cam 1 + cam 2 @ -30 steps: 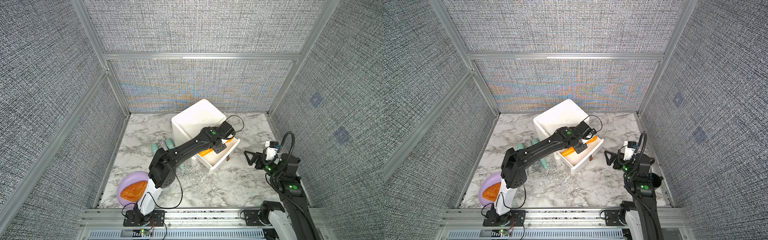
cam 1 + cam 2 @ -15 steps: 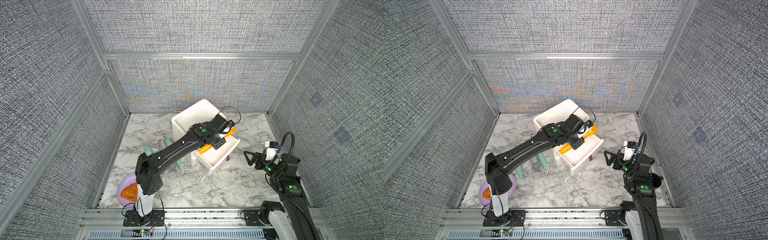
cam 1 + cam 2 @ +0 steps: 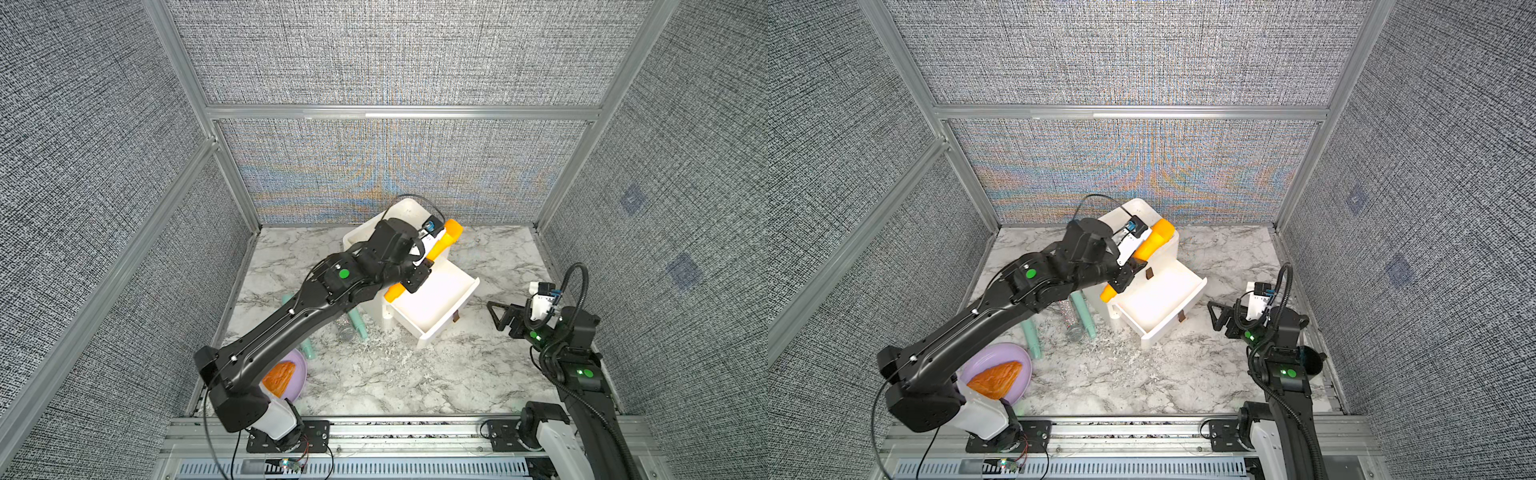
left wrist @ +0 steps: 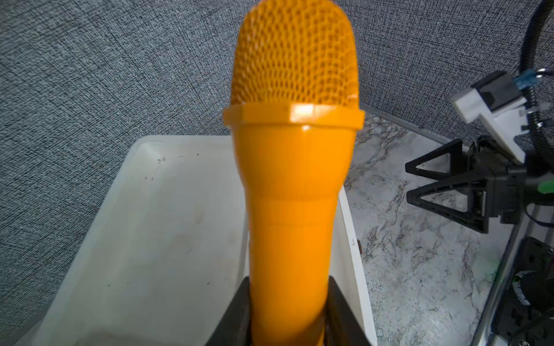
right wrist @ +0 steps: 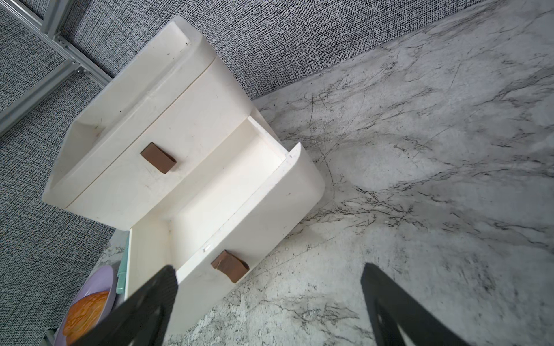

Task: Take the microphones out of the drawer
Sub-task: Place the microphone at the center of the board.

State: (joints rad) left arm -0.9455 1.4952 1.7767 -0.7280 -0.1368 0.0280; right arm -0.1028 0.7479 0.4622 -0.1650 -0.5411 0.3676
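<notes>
The orange microphone (image 3: 437,248) (image 3: 1152,241) (image 4: 293,179) is up in the air, slanting over the white cabinet's top (image 4: 165,224), its mesh head toward the back wall. My left gripper (image 3: 415,269) (image 3: 1126,271) (image 4: 289,283) is shut on its handle, with black fingers (image 4: 239,299) pressed on both sides. The bottom drawer (image 3: 451,318) (image 3: 1177,305) (image 5: 227,191) stands pulled out, and nothing shows inside it. My right gripper (image 3: 495,316) (image 3: 1212,316) (image 5: 268,272) (image 4: 408,182) hangs open just right of the drawer front, holding nothing.
The upper drawer (image 5: 168,140) is closed, with a brown tab handle (image 5: 158,158). Left of the cabinet lie teal cylinders (image 3: 1081,307) and a glittery silver item with a mesh end (image 3: 1074,332). A purple plate (image 3: 1023,357) holding a pastry (image 3: 996,380) sits front left.
My left arm has risen and swung back, lifting the orange microphone out of the drawer and over the cabinet top. The right arm has stayed put.
</notes>
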